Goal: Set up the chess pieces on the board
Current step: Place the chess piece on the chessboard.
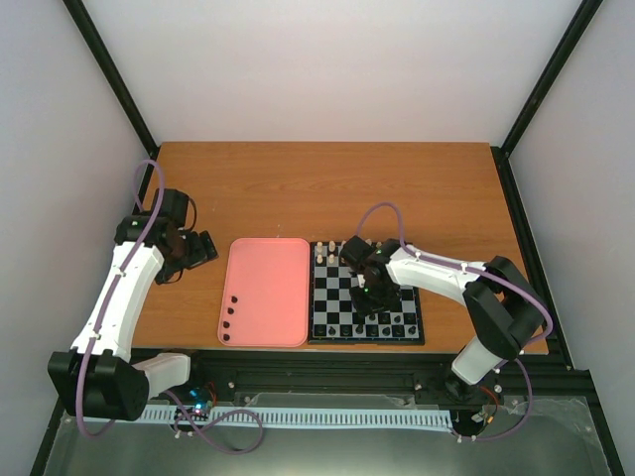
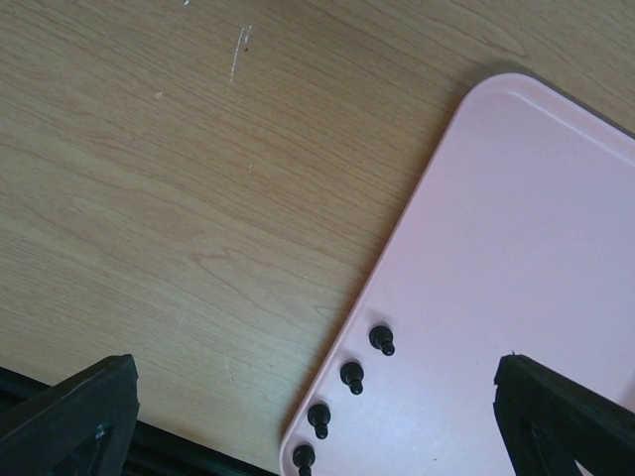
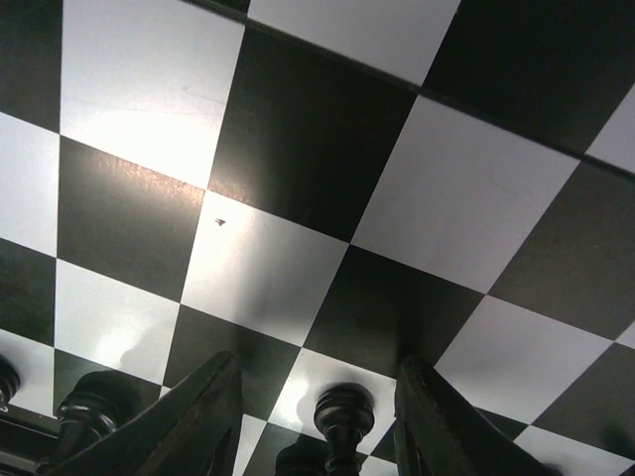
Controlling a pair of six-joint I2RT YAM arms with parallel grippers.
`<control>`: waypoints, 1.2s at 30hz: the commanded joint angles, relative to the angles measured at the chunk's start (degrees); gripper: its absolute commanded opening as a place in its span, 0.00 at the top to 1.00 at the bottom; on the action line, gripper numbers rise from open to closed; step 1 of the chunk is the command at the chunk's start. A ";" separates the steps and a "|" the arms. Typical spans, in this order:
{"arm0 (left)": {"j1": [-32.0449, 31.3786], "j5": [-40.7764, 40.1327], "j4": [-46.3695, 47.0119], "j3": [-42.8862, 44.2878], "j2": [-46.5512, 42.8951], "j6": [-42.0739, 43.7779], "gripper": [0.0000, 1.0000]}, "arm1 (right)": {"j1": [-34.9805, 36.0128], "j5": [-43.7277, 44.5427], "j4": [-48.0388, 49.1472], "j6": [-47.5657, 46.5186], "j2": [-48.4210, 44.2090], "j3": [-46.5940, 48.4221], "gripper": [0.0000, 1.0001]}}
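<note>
Scene: two white-and-black robot arms work over a brown wooden worktop (image 1: 327,188), seen from above.
Board: the small square chessboard with black and pale checks and a black rim (image 1: 330,297) lies flat towards the worktop's near edge, right of centre.
Tray: a pink rectangular plastic tray (image 1: 268,288) lies just beside the board on its left, their long sides parallel (whether the two touch cannot be told).
Pieces on the board: tiny black chess pieces (image 1: 387,327) stand along the board's near rows, too small to count from above. A few small cream-white pieces (image 1: 319,254) stand at its far left corner.
Pieces on the tray: four more black chess pieces (image 2: 352,376) stand upright in a line beside the pink tray's left rim, towards its near corner.
Right hand: the right hand (image 1: 369,295) hangs low over the middle of the board. Its dark fingers (image 3: 198,416) are spread and released, with one upright black pawn-shaped piece (image 3: 343,412) between them. A gap shows on either side of it. Another black piece (image 3: 94,412) stands just outside the left finger.
Left hand: the left hand (image 1: 201,248) hovers above bare wood just left of the tray. Its fingers (image 2: 79,416) are spread wide and grasp nothing.
</note>
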 commanded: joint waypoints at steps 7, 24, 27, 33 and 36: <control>0.28 0.62 1.11 -0.67 -0.55 -1.30 0.00 | -0.30 -2.37 0.97 0.24 -1.58 -1.52 0.57; 0.23 0.52 1.15 -1.03 -1.11 -1.90 0.00 | -0.30 -2.51 0.10 0.54 -2.76 0.17 0.57; 0.28 0.51 1.11 -1.03 -1.26 -1.91 0.00 | -0.30 -0.65 -0.53 0.87 -2.82 0.82 0.57; 0.24 0.29 1.09 -1.03 -1.31 -1.90 0.00 | -0.30 2.03 -0.85 1.89 -4.00 2.38 0.51; 0.25 0.25 1.07 -0.99 -1.23 -1.92 0.00 | -0.39 2.25 -0.41 2.15 -4.73 4.69 0.50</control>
